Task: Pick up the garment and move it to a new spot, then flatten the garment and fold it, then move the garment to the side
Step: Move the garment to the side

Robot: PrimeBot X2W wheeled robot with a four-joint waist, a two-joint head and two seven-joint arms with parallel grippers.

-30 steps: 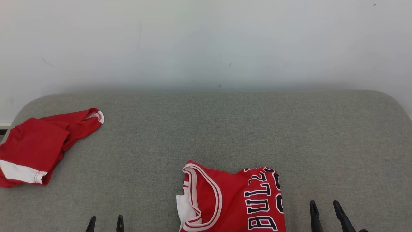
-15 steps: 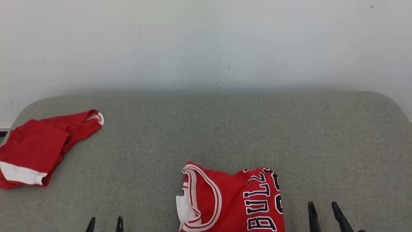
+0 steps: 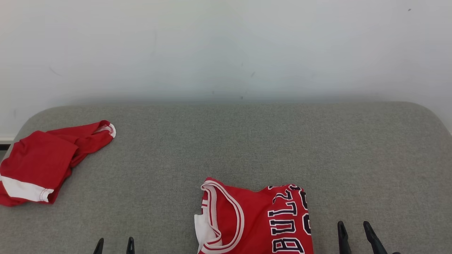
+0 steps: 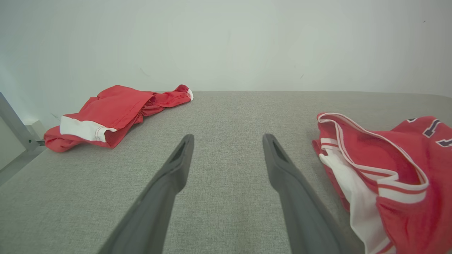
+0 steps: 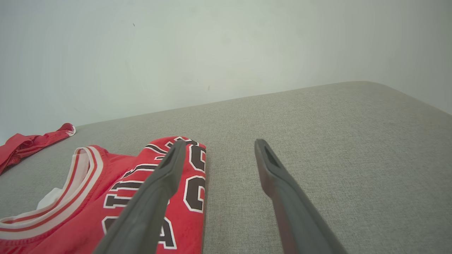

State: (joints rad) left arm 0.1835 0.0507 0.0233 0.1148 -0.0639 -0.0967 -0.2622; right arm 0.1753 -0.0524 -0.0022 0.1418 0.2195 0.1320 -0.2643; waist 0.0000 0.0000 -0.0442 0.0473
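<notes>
A red jersey (image 3: pixel 254 218) with white trim and dark lettering lies folded at the near middle of the grey padded table (image 3: pixel 247 141). It runs past the bottom edge of the head view. My left gripper (image 3: pixel 115 243) stands open to its left, apart from it, with nothing between the fingers. In the left wrist view the left gripper (image 4: pixel 229 138) hovers over bare fabric, and the jersey (image 4: pixel 395 169) lies to its right. My right gripper (image 3: pixel 354 227) is open just right of the jersey. In the right wrist view, the right gripper (image 5: pixel 219 143) has its left finger over the edge of the jersey (image 5: pixel 88 197).
Crumpled red shorts (image 3: pixel 42 162) with a white band lie at the table's far left edge, also visible as shorts (image 4: pixel 113 109). A white wall (image 3: pixel 226 53) rises behind the table. A grey metal bar (image 4: pixel 14 123) stands off the left edge.
The head view has drifted by a few pixels. The jersey, the shorts and both grippers keep their places.
</notes>
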